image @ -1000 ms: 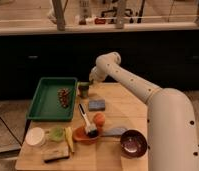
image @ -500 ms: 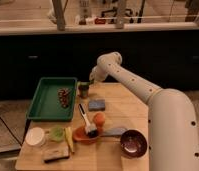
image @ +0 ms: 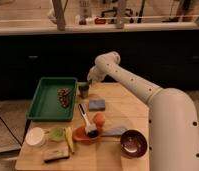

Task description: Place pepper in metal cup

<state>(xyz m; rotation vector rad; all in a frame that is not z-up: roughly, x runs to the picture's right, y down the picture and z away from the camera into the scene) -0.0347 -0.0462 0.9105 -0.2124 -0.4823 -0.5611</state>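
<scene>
The gripper (image: 90, 81), its opening not to be told, is seen just above the metal cup (image: 84, 92) right of the green tray (image: 47, 98), with the pepper (image: 83, 85) at the cup's mouth, so a release and a lift clear are judged to be called for next.

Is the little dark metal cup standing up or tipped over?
Standing up. The small dark grey metal cup sits upright beside the green tray, a small dull-green pepper at its mouth. The gripper hovers just above it.

kitchen-like lab, wooden table (image: 120, 107), bowl (image: 133, 144), tray (image: 45, 97), fingers (image: 88, 80) over metal cup (image: 84, 92)
</scene>
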